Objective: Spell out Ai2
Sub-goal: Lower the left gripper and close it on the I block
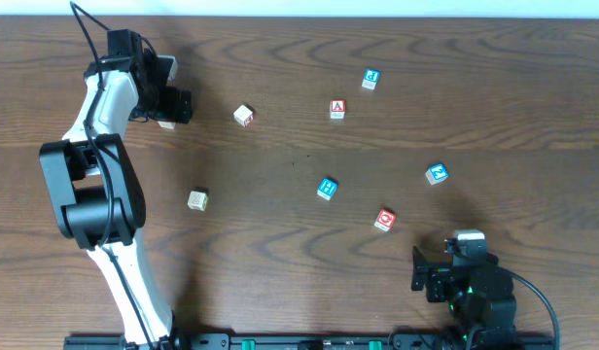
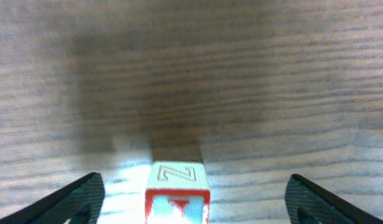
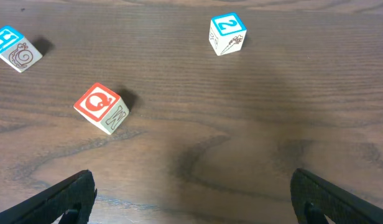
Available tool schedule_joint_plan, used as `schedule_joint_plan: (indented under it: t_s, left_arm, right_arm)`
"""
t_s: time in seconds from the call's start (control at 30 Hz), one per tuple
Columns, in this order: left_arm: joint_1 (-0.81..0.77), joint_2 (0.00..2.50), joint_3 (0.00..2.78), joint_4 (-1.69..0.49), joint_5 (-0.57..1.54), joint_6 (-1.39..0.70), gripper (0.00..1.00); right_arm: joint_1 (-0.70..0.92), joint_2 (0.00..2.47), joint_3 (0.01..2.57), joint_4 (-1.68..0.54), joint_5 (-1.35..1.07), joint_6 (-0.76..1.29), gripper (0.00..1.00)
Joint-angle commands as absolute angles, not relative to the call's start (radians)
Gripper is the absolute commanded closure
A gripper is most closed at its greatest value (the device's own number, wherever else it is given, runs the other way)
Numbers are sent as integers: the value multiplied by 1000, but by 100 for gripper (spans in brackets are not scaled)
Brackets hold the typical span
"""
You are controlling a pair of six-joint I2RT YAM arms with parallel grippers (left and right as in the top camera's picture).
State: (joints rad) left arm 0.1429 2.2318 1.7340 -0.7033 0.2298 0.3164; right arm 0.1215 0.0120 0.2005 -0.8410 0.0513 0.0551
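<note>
The red "A" block [image 1: 337,109] and the blue "i" block [image 1: 370,79] lie at the back middle of the table. The blue "2" block [image 1: 436,174] lies right of centre and also shows in the right wrist view [image 3: 227,34]. My left gripper [image 1: 176,105] is open at the back left, its fingers [image 2: 194,199] on either side of a block with a "Z" on top and a red-framed face [image 2: 177,191], without touching it. My right gripper [image 1: 421,272] is open and empty [image 3: 194,199] near the front right edge.
A blue "H" block [image 1: 327,188] and a red "Q" block [image 1: 384,220] lie mid-table; both show in the right wrist view, H [image 3: 14,46] and Q [image 3: 101,107]. A white-and-red block [image 1: 244,116] and a plain block [image 1: 197,200] lie to the left.
</note>
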Motion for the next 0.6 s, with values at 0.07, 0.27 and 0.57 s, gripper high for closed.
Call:
schedule_joint_plan:
  t_s: [0.07,0.27,0.57]
  left_arm:
    - [142,2254,1719,-713,236,323,15]
    - [142,2254,1680,-705,229,337,26]
    - [142,2254,1657,-678,192,371,36]
  right_arm:
    - [113,6,189,-844,48,47,1]
    - [113,6,189,-844,48,47,1]
    - [113,6,189,-844,48,47,1]
